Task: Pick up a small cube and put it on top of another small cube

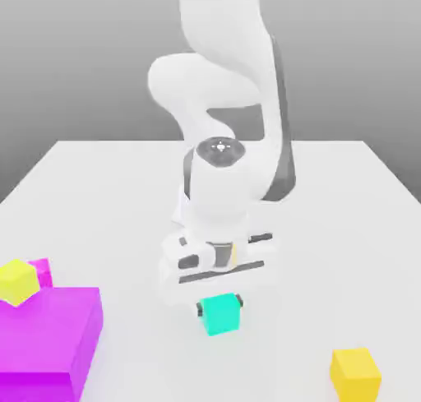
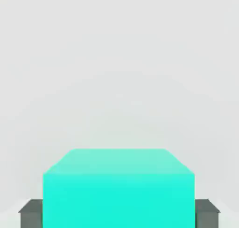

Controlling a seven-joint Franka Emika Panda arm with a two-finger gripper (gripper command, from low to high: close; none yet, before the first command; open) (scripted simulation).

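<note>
The small teal cube [image 1: 222, 315] sits low at the white table, near the front middle in the exterior view. My gripper [image 1: 220, 305] reaches straight down over it, and its dark fingers [image 1: 200, 308] press against two opposite sides of the cube. In the hand view the teal cube [image 2: 119, 190] lies between the grey fingertips [image 2: 31, 213], which touch it on both sides. The other small cube, golden yellow [image 1: 356, 374], stands alone on the table toward the exterior view's right, in front of the gripper and apart from it.
A big magenta block [image 1: 49, 343] stands at the exterior view's front left, with a lemon-yellow cube [image 1: 16, 281] on its far corner. A small magenta cube [image 1: 41, 270] lies just behind that. The white table [image 1: 329, 228] spreads behind and to the right.
</note>
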